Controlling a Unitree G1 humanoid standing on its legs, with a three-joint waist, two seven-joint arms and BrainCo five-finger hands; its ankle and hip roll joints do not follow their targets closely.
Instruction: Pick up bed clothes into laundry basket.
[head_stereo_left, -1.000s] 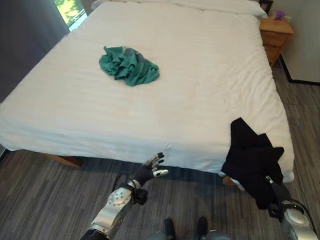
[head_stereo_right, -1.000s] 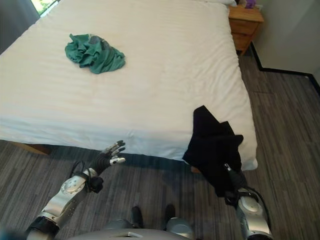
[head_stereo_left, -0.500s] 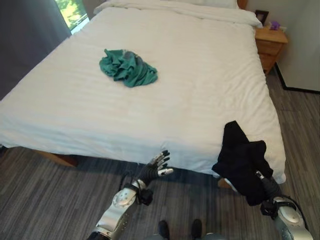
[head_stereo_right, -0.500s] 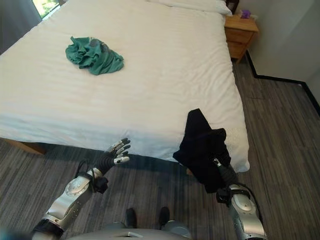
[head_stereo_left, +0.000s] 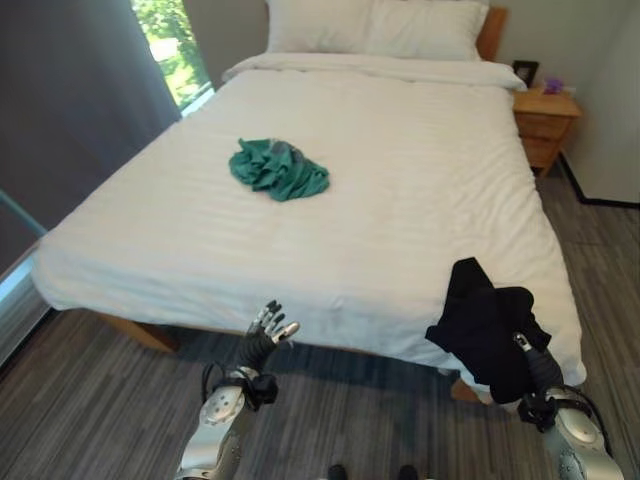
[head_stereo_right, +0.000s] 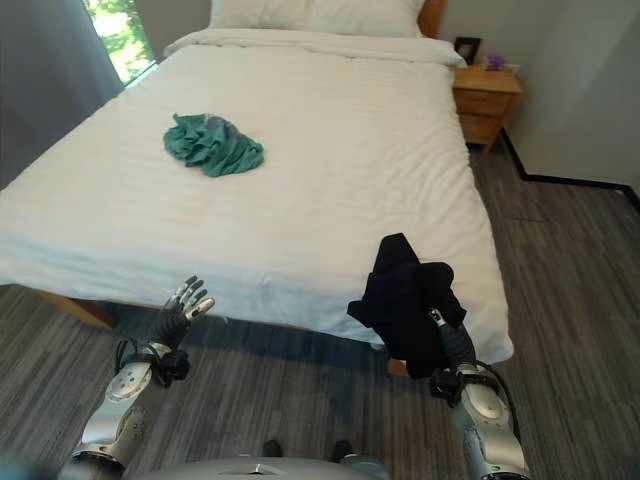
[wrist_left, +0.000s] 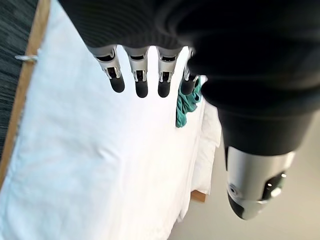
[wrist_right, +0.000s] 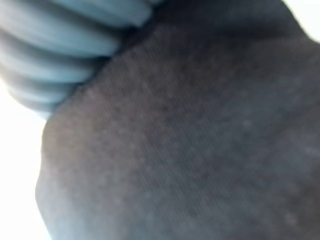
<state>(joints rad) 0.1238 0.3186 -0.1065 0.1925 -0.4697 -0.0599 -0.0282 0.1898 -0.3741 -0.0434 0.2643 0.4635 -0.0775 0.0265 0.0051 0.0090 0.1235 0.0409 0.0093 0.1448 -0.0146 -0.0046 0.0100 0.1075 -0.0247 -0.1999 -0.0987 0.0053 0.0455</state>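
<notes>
White bedding (head_stereo_left: 380, 190) spreads before you, a green garment (head_stereo_left: 278, 168) awaiting collection mid-mattress, while your right hand (head_stereo_right: 452, 345) lifts a black garment (head_stereo_right: 405, 300) hiding its fingers, basket-bound, and your left hand (head_stereo_left: 263, 335) hovers spread, empty.

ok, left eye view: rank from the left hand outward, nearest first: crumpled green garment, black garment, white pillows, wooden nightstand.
From the left hand, raised by the bed's near edge:
1. Crumpled green garment, on the bed, ahead of the hand.
2. Black garment, at the bed's near right corner, over the right hand; close to the green one, hard to call.
3. White pillows, at the headboard.
4. Wooden nightstand, far right.
</notes>
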